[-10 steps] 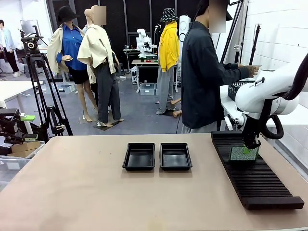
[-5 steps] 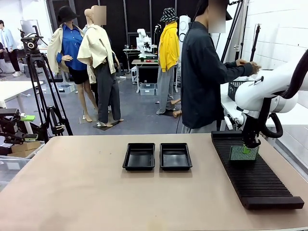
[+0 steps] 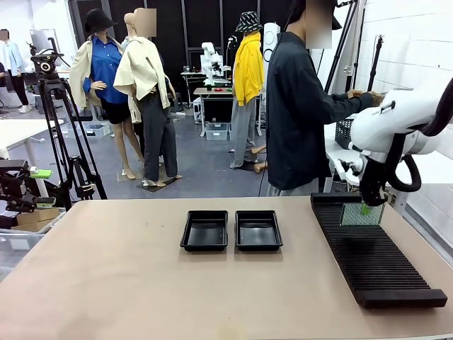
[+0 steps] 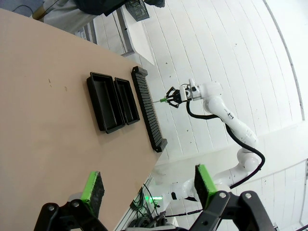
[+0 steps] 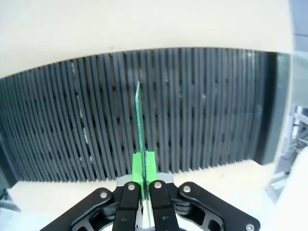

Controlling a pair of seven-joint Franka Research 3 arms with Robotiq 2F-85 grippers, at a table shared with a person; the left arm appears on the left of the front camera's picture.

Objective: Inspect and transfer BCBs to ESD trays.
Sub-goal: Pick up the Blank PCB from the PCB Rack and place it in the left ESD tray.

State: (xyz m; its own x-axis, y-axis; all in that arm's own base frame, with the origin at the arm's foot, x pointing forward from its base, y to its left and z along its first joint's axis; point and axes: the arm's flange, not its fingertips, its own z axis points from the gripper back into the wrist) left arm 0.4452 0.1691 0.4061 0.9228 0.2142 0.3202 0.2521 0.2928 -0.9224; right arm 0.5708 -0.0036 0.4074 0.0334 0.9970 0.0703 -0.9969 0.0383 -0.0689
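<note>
Left tool (image 4: pixel 149 188) gapes beyond the table's left edge; right tool (image 4: pixel 171 97) pinches a BCB (image 4: pixel 162 100) above the rack (image 4: pixel 148 113).

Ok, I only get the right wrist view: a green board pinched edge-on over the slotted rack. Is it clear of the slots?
Observer: Yes. The front view shows the BCB upright under the right tool, hanging clear above the rack.
Operator: Where are the trays?
Observer: Both ESD trays sit side by side mid-table, left of the rack, floors bare.
Operator: Left tool?
Observer: The left tool is open, well away from the table, holding nothing.
</note>
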